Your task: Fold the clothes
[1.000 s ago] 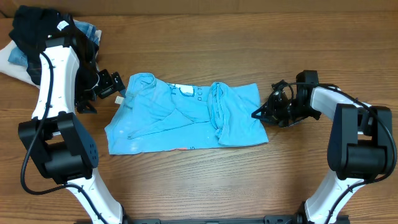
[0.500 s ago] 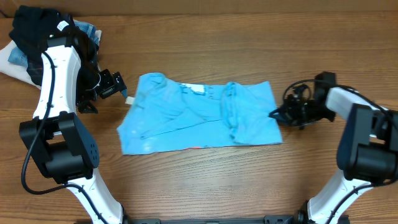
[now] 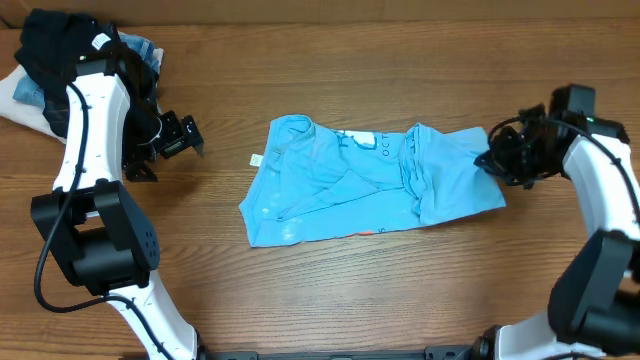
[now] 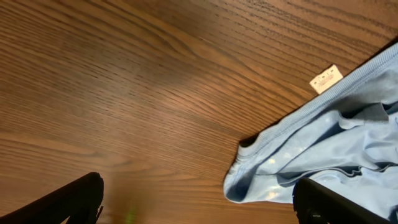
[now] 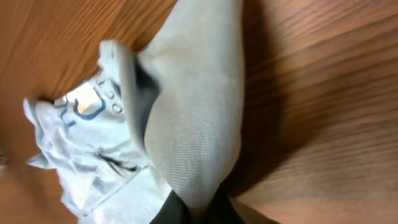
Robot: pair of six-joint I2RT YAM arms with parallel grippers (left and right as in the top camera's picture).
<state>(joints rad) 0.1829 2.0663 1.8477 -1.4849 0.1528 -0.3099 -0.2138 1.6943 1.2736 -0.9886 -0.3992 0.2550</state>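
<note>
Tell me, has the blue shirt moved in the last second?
Yes. The shirt has slid toward the robot's right, dragged by the right gripper. Its end was beside the unmoved left gripper and now lies well clear of it.

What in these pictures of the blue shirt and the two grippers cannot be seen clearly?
Lettering on the shirt: too small in the overhead view; folds hide most of it in the right wrist view.
Right gripper: all but its tips is cut off by the bottom edge of the right wrist view.
Print on the white label: too small in the left wrist view.
</note>
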